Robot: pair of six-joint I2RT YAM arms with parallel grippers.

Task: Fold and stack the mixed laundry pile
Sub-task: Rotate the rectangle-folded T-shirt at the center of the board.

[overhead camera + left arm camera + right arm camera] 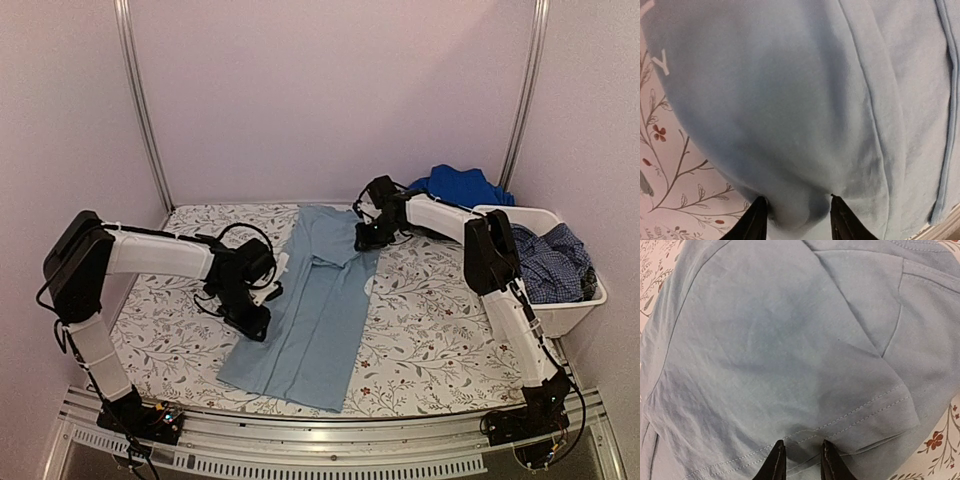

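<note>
Top external view: the pale blue garment (310,310) lies flat and lengthwise down the middle of the surface (430,320), on the white leaf-and-flower cover, its narrower end at the far edge and its wider end near the arms' bases. A short sleeve is laid over the body near the far end. The left pincer (258,325) sits low at the garment's left edge. In the left wrist view a rounded bulge of the pale blue cloth lies between the 2 parted black fingers (756,222), so the left pincer (797,217) is open around it. The right pincer (366,240) is down at the garment's far right side. In the right wrist view its tips stand apart over the stitched sleeve hem — the right pincer (801,460) is open over the same garment. Well apart, at the far right, the royal blue garment (460,185) is heaped behind the white tub (575,312) — the dark blue check garment (548,262) lies inside it.
</note>
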